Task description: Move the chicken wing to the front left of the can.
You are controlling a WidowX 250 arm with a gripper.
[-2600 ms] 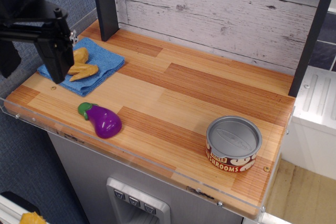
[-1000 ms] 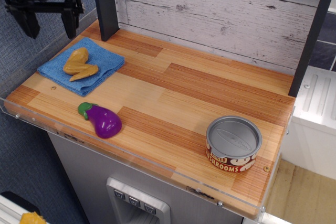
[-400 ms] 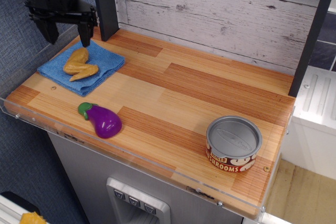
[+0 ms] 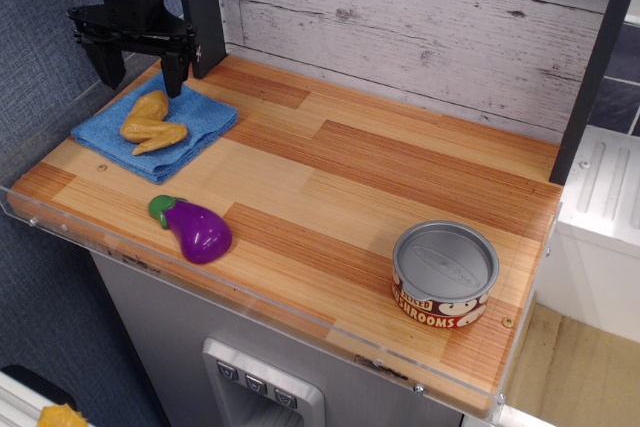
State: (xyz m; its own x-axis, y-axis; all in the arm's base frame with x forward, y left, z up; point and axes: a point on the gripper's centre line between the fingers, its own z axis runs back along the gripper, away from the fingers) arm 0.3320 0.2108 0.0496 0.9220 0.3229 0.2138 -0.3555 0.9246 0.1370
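The golden-tan chicken wing (image 4: 151, 123) lies on a blue cloth (image 4: 200, 117) at the table's back left. My black gripper (image 4: 140, 77) hangs open and empty just above and behind the wing, its two fingers spread wide, not touching it. The silver can (image 4: 445, 273) with a red-and-white mushrooms label stands at the table's front right, far from the gripper.
A purple eggplant (image 4: 196, 228) with a green stem lies near the front left edge. A dark post (image 4: 201, 9) stands right beside the gripper, another post (image 4: 592, 67) at the back right. A grey plank wall (image 4: 400, 17) backs the wooden table (image 4: 350, 177).
The gripper stayed wide open and has drifted right and down toward the cloth. The wing stays on the cloth; can and eggplant have not moved.
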